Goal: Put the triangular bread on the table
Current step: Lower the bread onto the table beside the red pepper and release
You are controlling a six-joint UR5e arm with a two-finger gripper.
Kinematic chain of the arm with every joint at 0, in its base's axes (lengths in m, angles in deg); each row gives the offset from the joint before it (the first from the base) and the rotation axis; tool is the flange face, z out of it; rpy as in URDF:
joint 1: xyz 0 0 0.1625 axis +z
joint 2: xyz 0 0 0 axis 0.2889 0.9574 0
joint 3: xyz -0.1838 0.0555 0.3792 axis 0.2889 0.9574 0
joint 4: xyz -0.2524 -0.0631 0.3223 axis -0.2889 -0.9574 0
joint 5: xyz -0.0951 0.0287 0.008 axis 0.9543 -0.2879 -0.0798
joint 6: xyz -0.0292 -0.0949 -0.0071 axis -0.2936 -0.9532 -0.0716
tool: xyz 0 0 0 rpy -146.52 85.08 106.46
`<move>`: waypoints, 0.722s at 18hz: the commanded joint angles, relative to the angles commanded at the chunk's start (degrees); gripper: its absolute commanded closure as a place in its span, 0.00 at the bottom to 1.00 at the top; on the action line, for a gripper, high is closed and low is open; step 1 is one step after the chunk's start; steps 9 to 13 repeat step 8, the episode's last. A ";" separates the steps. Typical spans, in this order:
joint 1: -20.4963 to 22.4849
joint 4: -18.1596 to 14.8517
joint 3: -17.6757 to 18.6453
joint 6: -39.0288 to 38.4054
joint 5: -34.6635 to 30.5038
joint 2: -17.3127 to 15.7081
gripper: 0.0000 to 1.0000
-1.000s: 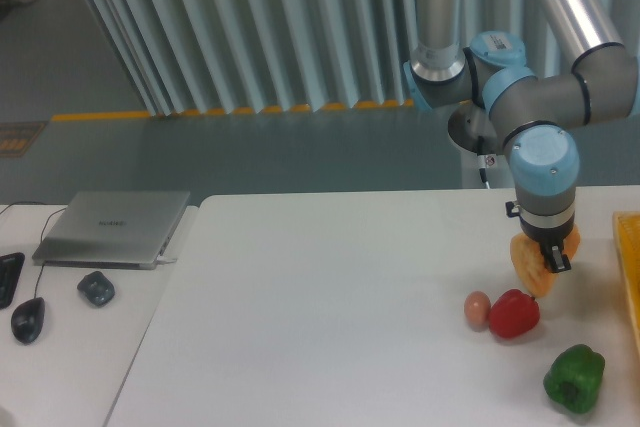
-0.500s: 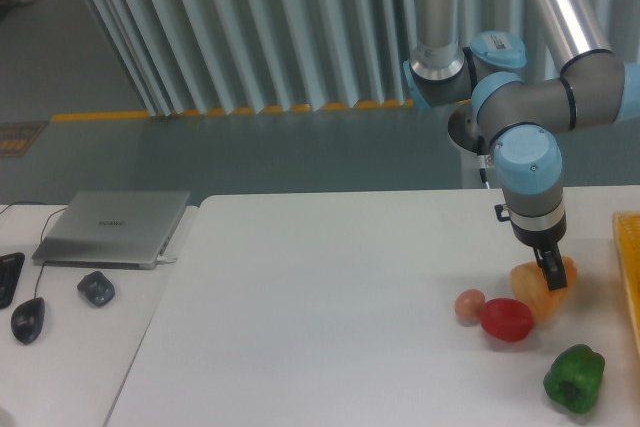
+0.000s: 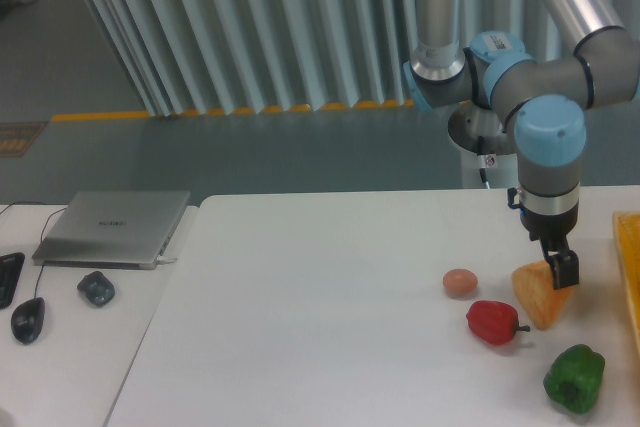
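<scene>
The triangular bread [image 3: 538, 295], a yellow-orange wedge with a tan crust, sits low on the white table [image 3: 320, 327] at the right, its lower edge touching the surface. My gripper [image 3: 562, 270] points down at the wedge's upper right corner and still pinches it. One dark finger [image 3: 565, 269] shows in front of the crust; the other is hidden behind it. The bread stands just right of the red pepper [image 3: 493, 322].
A small tan egg [image 3: 460, 282] lies left of the bread, and a green pepper [image 3: 574, 378] sits near the front right. A yellow tray edge [image 3: 630, 277] shows at the far right. The side desk holds a laptop [image 3: 112, 227] and two mice [image 3: 96, 288].
The bread came down from above the red pepper to the table surface. The red pepper and the egg were nudged to the left. My wrist has swung slightly right.
</scene>
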 joint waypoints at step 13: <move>0.09 0.01 0.35 0.52 4.22 -1.84 0.00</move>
